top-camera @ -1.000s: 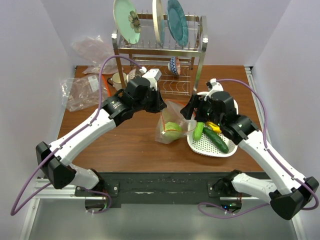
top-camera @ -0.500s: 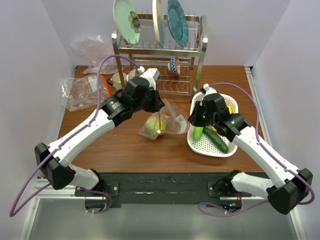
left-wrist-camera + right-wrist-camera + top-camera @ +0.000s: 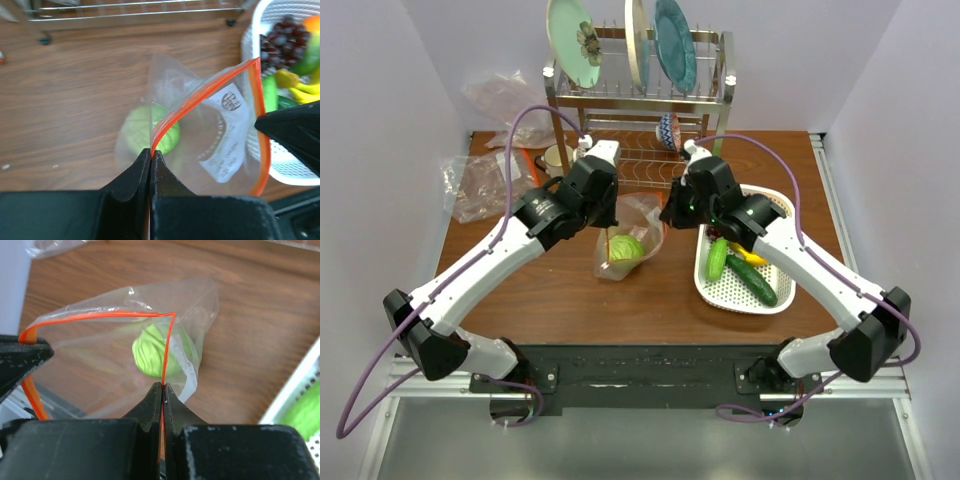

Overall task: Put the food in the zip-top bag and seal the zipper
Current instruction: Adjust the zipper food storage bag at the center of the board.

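Bright, even overhead light; faint shadows on the bench (image 3: 550, 300); left-wrist view soft, its cabbage (image 3: 136, 137) out of focus.

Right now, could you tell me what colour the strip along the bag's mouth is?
The strip is orange-red, clearest in the right wrist view.

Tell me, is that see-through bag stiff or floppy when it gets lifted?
Probably floppy: the bag is thin, wrinkled film that sags below its orange zipper. Likely light too, being so thin. The round cabbage inside would probably roll about and pull the bottom down.
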`<act>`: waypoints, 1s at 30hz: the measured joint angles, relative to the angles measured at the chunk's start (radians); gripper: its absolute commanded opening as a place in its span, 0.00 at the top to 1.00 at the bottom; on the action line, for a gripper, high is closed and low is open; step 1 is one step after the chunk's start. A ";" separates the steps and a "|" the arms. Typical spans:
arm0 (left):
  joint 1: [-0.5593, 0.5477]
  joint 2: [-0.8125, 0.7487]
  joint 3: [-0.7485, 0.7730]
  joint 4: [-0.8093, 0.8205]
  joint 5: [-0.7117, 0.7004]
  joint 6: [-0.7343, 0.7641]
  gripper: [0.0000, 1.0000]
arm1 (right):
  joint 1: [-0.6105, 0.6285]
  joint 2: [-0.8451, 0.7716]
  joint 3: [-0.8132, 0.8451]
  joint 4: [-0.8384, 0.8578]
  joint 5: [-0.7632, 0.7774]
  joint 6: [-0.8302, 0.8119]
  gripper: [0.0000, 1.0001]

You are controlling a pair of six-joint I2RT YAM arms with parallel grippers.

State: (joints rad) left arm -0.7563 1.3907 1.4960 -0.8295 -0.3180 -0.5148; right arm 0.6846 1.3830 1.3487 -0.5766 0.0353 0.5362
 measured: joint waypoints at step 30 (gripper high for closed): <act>-0.044 0.011 0.069 -0.085 -0.099 0.145 0.50 | 0.008 0.094 0.084 0.016 -0.001 -0.002 1.00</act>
State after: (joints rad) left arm -0.8001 1.4021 1.5654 -0.9150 -0.4168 -0.3695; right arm 0.6930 1.4773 1.4326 -0.5606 0.0345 0.5343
